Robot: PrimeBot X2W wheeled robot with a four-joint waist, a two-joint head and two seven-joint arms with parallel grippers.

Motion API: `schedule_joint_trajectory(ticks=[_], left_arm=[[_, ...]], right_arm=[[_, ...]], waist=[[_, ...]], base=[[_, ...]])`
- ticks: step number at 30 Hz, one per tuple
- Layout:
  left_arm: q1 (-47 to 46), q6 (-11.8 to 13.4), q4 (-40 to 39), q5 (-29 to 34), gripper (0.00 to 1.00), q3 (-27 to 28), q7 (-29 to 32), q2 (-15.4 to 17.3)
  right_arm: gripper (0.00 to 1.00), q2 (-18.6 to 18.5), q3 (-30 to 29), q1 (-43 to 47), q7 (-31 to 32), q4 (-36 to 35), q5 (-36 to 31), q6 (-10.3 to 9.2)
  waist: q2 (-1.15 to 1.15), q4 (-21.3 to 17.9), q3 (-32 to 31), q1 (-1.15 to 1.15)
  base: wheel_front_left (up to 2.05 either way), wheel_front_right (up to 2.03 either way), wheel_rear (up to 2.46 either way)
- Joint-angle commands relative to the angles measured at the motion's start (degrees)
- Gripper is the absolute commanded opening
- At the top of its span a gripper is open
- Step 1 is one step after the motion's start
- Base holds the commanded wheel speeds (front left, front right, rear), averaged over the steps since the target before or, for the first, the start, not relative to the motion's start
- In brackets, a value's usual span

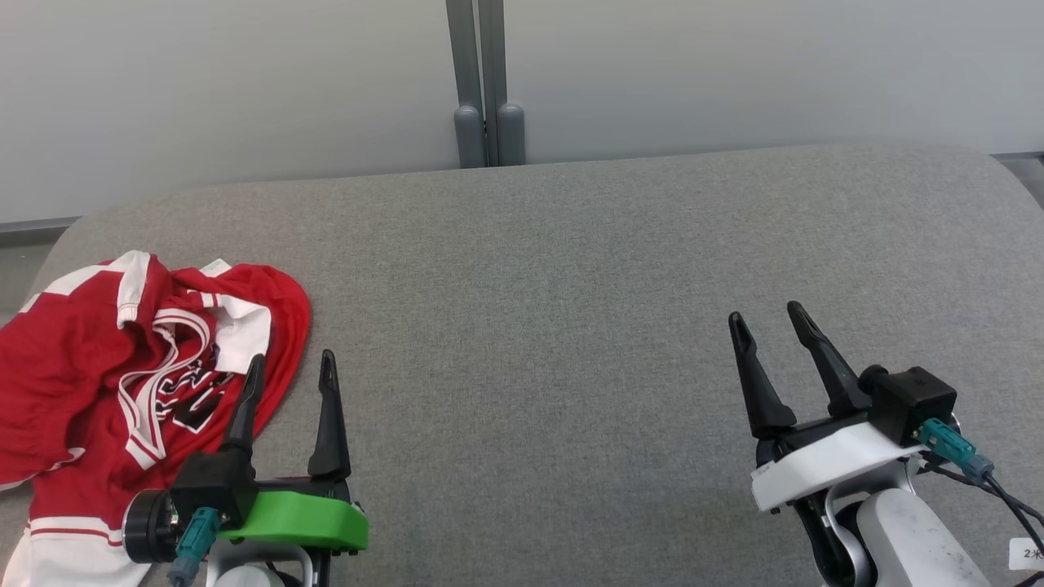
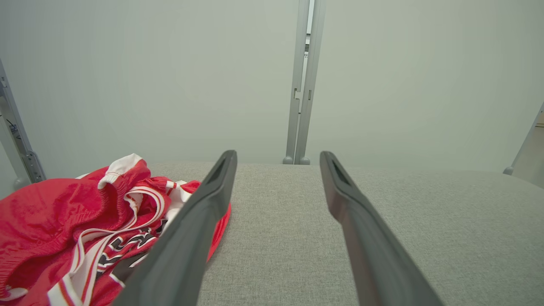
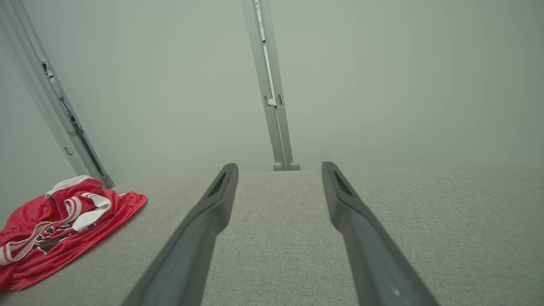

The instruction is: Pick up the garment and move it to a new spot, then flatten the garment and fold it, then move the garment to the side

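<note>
gaping wide, both jaws empty, left gripper (image 1: pixel 292 357) by the red garment (image 1: pixel 73 367), right gripper (image 1: pixel 766 313) well apart

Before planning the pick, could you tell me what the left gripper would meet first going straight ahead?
The left gripper would probably skim the bare grey surface, then reach the grey post at the wall; the red garment lies left of that line, under one finger. Depth is unclear.

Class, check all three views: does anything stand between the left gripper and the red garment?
Nothing visible does. The red garment lies crumpled on the grey surface, and the open left gripper is right at its edge, one finger overlapping the cloth.
</note>
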Motion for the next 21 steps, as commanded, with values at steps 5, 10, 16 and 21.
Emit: schedule_joint_trajectory(ticks=[5, 10, 16, 21], left_arm=[[0.2, 0.1, 0.0, -0.4, 1.0, 0.1, -0.2, 0.4], [0.1, 0.0, 0.2, -0.4, 1.0, 0.1, -0.2, 0.4], [-0.1, 0.1, 0.3, -0.5, 1.0, 0.1, -0.2, 0.4], [0.0, 0.1, 0.4, -0.8, 1.0, 0.1, -0.2, 0.4]], right_arm=[[1.0, -0.2, 0.0, -0.3, -0.2, 0.1, 0.3, 0.04], [1.0, -0.2, 0.2, -0.3, -0.2, 0.1, 0.4, 0.04], [1.0, -0.1, 0.3, -0.2, -0.2, 0.1, 0.4, 0.04], [1.0, -0.2, 0.4, -0.2, -0.2, 0.2, 0.6, 0.04]], waist=[[0.0, 0.0, -0.1, 0.0], [0.0, 0.1, -0.1, 0.0], [0.0, 0.2, -0.1, 0.0], [0.0, 0.4, -0.2, 0.0]], base=[[0.0, 0.0, 0.0], [0.0, 0.0, 0.0], [0.0, 0.0, 0.0], [0.0, 0.0, 0.0]])
